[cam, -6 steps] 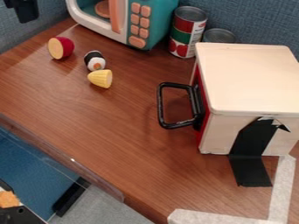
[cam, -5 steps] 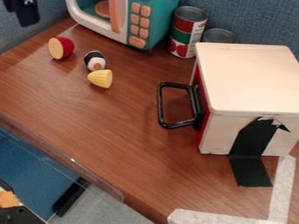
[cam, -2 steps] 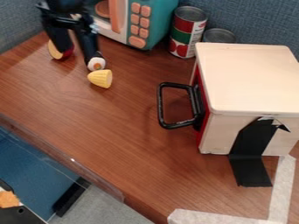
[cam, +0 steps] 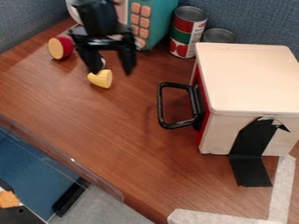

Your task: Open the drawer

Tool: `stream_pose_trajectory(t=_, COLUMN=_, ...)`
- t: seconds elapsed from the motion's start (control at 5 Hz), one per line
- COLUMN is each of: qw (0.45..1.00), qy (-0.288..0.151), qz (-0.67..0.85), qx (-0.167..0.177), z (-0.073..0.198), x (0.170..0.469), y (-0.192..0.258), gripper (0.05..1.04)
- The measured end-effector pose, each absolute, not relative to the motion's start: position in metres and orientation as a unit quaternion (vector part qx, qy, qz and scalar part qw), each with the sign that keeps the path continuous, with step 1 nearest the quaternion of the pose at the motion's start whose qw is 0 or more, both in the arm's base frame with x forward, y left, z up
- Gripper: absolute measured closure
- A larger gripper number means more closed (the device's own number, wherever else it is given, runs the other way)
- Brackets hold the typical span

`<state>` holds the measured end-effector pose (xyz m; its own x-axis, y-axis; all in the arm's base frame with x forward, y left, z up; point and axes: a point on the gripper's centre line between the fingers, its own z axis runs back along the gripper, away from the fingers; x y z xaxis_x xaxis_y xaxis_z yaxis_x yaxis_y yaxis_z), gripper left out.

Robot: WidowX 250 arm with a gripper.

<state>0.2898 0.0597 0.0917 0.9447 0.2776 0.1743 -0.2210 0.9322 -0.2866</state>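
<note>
The drawer [cam: 202,127] looks closed, its red front against the pale wooden box [cam: 251,78], to the right of the fingers and lower in the view; its black loop handle [cam: 161,105] juts toward the fingers' side, well apart from them. The gripper [cam: 112,70] hangs down from the top edge with its fingers spread wide and nothing between their tips. Just below the left-hand fingertip lies the yellow toy corn piece [cam: 101,79]; whether they touch, I cannot tell. A small toy piece [cam: 103,64] is mostly hidden behind that same finger. Left of the fingers lies a red toy fruit half [cam: 60,47], its cut face showing. Behind them stands the teal toy microwave [cam: 165,17], and up to their right a tomato can [cam: 188,33].
</note>
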Motion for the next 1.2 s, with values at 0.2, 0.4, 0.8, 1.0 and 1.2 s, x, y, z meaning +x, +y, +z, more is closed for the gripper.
stream_pose_trajectory(t=0.2, qw=0.974, qy=-0.108, qz=0.146, qx=-0.135, z=0.091, x=0.298, y=0.039, gripper=0.083)
stream_pose_trajectory(t=0.4, qw=0.972, qy=-0.111, qz=0.158, qx=-0.134, z=0.088, x=0.306, y=0.023, gripper=0.083)
stream_pose_trajectory(t=0.8, qw=0.97, qy=-0.122, qz=0.177, qx=-0.118, z=0.073, x=0.317, y=0.002, gripper=0.083)
stream_pose_trajectory(t=1.0, qw=0.97, qy=-0.118, qz=0.181, qx=-0.108, z=0.064, x=0.319, y=0.001, gripper=0.083)
stream_pose_trajectory(t=1.2, qw=0.971, qy=-0.118, qz=0.181, qx=-0.102, z=0.058, x=0.32, y=0.003, gripper=0.083)
